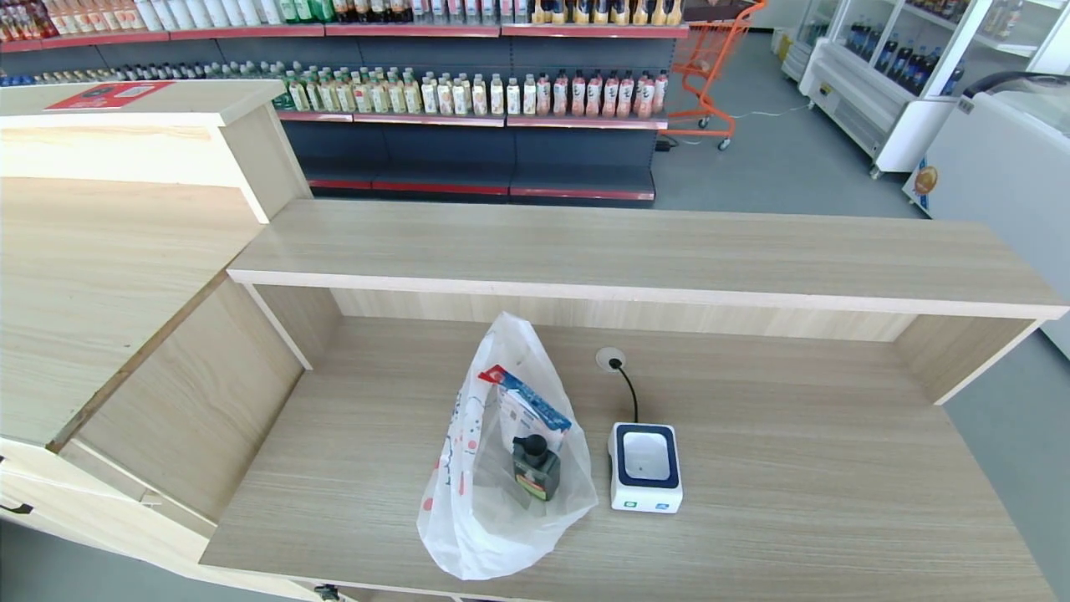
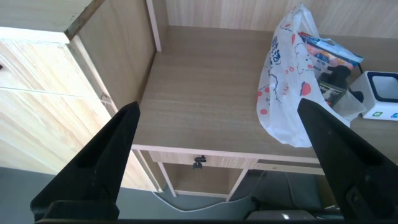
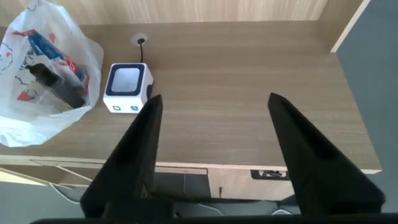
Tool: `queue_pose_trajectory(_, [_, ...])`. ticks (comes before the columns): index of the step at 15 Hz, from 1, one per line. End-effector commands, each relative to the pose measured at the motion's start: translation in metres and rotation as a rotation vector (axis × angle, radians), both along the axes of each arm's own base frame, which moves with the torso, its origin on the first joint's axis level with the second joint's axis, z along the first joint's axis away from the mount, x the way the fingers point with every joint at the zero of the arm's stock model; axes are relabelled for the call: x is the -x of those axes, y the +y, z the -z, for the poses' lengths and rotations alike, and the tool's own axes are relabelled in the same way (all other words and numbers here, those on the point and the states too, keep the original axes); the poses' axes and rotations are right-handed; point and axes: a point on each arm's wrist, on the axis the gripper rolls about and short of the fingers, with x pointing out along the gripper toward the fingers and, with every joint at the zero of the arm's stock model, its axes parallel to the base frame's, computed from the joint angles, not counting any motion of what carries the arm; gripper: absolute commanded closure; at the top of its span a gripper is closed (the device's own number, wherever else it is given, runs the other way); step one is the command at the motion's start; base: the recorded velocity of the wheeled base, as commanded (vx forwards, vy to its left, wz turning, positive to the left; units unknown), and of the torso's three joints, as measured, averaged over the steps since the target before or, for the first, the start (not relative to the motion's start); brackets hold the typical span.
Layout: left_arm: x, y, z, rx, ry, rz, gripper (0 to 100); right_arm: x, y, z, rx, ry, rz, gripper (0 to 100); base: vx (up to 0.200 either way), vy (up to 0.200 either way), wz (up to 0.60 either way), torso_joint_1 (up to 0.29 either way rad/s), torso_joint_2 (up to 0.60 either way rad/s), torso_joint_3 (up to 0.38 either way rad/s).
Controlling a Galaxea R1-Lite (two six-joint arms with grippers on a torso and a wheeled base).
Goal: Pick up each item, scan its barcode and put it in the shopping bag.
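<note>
Head view: bottle (image 1: 535,470) and packet (image 1: 530,403) inside shopping bag (image 1: 472,527), just beside scanner (image 1: 644,465).

Dark bottle (image 1: 536,470) half veiled by shopping bag (image 1: 468,522) plastic, scanner (image 2: 384,96) cropped at edge

A pale wooden counter (image 1: 794,468) with a raised ledge (image 1: 635,251) lies at 6 o'clock. Shelves of bottled drinks (image 1: 468,94) stand at 12 o'clock. An orange trolley (image 1: 710,50) is at 1 o'clock and a white freezer (image 1: 995,159) at 2 o'clock.
</note>
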Motion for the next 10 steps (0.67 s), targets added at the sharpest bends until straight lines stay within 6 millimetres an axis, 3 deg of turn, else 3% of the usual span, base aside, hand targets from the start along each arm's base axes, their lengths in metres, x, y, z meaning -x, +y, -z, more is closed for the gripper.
queue_pose_trajectory(1, [0.0,0.0,0.0,-0.001,-0.001,0.0,0,-0.0001,0.0,0.0001,0.0,0.004,0.0,100,0.0,0.0,0.0,0.0,0.0,0.0])
queue_pose_trajectory(9, [0.0,0.0,0.0,0.003,0.0,0.0,0,-0.0001,0.0,0.0001,0.0,0.004,0.0,100,0.0,0.0,0.0,0.0,0.0,0.0])
queue_pose_trajectory(10, [0.0,0.0,0.0,-0.004,-0.001,0.001,0,-0.0001,0.0,0.0001,0.0,0.004,0.0,100,0.0,-0.2,0.0,0.002,0.01,0.002])
